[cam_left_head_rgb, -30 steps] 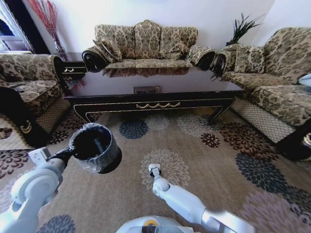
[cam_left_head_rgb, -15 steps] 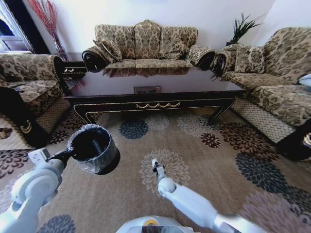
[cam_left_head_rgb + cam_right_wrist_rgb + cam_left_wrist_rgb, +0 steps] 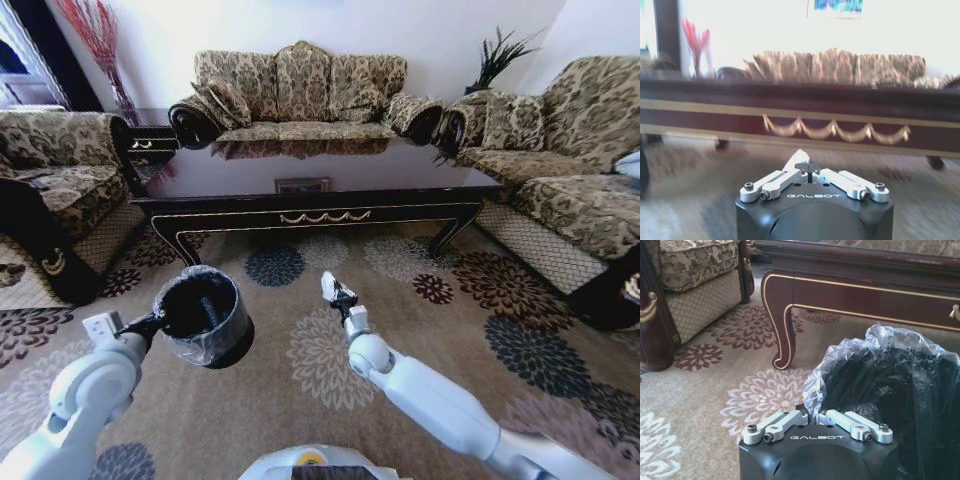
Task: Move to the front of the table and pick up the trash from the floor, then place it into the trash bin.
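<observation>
My left gripper [image 3: 158,323] is shut on the rim of the trash bin [image 3: 206,317], a small black bucket lined with a plastic bag, and holds it above the floor [image 3: 420,330]. In the left wrist view the bin [image 3: 890,390] sits right in front of the gripper [image 3: 812,416]. My right gripper [image 3: 336,289] is raised over the carpet, pointing toward the table [image 3: 320,190], and is shut on a small white bit of trash [image 3: 798,159]. The table's gold-trimmed apron [image 3: 835,131] runs across the right wrist view.
Patterned sofas stand to the left [image 3: 55,180], behind the table [image 3: 300,95] and to the right [image 3: 570,180]. A small dark side table [image 3: 150,135] fills the back left corner. A curved table leg [image 3: 782,335] is close to the bin.
My right arm has lifted and stretched forward toward the table with the white bit in its gripper. My left arm has shifted the bin slightly right and lower.
</observation>
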